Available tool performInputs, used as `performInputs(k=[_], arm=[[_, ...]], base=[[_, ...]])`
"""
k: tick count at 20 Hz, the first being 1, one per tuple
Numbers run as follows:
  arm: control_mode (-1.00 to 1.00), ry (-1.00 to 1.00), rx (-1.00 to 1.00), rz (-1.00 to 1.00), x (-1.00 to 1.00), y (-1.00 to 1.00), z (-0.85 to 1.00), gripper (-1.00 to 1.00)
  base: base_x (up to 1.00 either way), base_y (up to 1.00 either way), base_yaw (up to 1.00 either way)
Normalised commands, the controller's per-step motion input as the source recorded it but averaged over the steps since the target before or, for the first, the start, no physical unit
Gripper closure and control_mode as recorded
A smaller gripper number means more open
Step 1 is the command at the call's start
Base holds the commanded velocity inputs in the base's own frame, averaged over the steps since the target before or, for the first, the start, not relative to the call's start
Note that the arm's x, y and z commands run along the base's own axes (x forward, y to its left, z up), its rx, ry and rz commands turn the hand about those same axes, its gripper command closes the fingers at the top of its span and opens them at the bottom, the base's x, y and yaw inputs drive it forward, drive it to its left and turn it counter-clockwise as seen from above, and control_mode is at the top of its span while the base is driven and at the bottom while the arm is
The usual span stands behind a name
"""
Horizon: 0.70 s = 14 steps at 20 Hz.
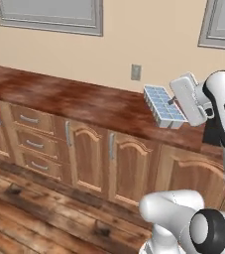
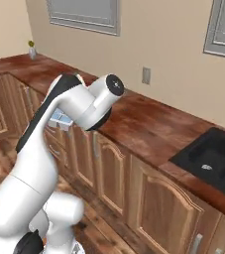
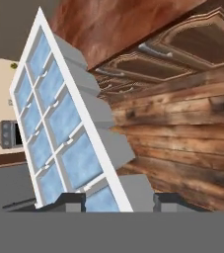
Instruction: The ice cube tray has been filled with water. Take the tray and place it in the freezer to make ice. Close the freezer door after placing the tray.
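Observation:
My gripper [image 1: 172,101] is shut on the ice cube tray [image 1: 161,105], a white tray with two rows of light-blue cells. It holds the tray by one long side, in the air in front of the wooden counter [image 1: 84,101]. In the hand view the tray [image 3: 64,123] stands tilted between the two dark fingertips [image 3: 73,199], and pale blue water [image 3: 81,160] shows in its cells. From the right base camera only a corner of the tray [image 2: 59,119] peeks out behind the arm. Part of the grey fridge-freezer shows at the lower left of the hand view.
Wooden cabinets and drawers [image 1: 89,154] run below the counter, with plank floor [image 1: 39,218] in front. A wall outlet [image 1: 136,72] sits behind the tray. A black sink [image 2: 213,154] lies at the counter's right. A small vase [image 2: 31,49] stands far left.

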Motion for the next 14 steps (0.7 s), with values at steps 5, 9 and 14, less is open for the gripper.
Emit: performInputs(k=[5,9,14], arm=[[1.0,0.0,0.0,0.0,0.0,0.0,0.0,1.0],[1.0,0.0,0.0,0.0,0.0,0.0,0.0,1.0],[1.0,0.0,0.0,0.0,0.0,0.0,0.0,1.0]], base=[[0.5,0.76,0.55],[0.45,0.72,0.58],[0.48,0.73,0.56]])
